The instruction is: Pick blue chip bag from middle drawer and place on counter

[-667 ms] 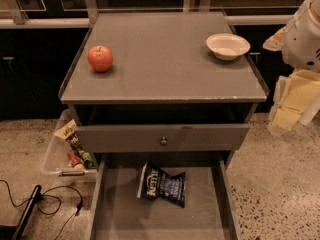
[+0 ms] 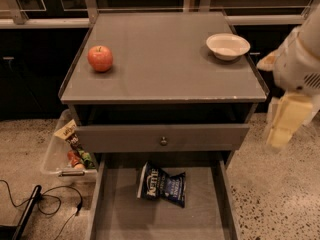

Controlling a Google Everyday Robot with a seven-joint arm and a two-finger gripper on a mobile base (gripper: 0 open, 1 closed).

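Note:
The blue chip bag (image 2: 162,185) lies crumpled on the flat bottom of the open middle drawer (image 2: 120,214), near its back, with white "Kettle" lettering showing. The counter (image 2: 160,59) is the grey cabinet top above it. My gripper (image 2: 281,131) hangs at the right of the cabinet, beyond the counter's right front corner, pointing down. It is well right of and above the bag and holds nothing that I can see.
A red apple (image 2: 100,58) sits on the counter's left and a white bowl (image 2: 227,46) at its back right. A shut drawer front with a round knob (image 2: 163,141) overhangs the open drawer's back. A clear bin (image 2: 67,151) with snack packets stands on the floor at left, with cables (image 2: 45,204) nearby.
My arm and gripper have moved a little lower at the right of the cabinet. The bag, apple and bowl have not moved.

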